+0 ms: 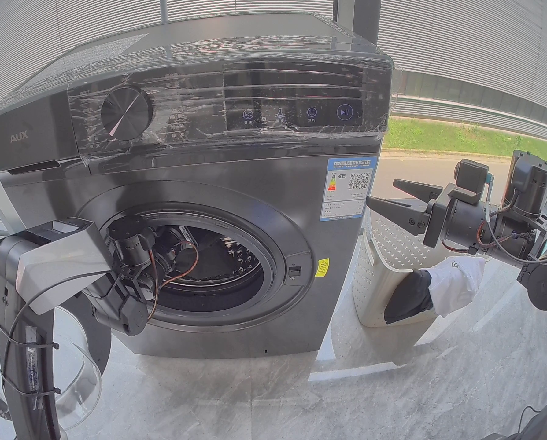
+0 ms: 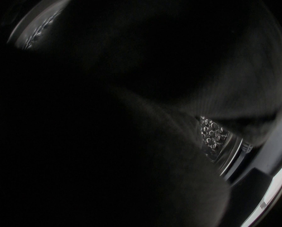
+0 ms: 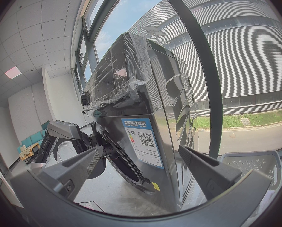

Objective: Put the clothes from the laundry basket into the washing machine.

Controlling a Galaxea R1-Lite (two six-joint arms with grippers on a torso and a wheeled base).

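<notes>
L gripper, in washer drum: grip can't tell; drop dark cloth deep. R gripper: agape, above basket rim.

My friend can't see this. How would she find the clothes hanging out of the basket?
Find the big grey washing machine; just to its right stands a white laundry basket full of little holes. Hanging over the basket's edge is the garment, the one soft thing there, half white and half black.
</notes>
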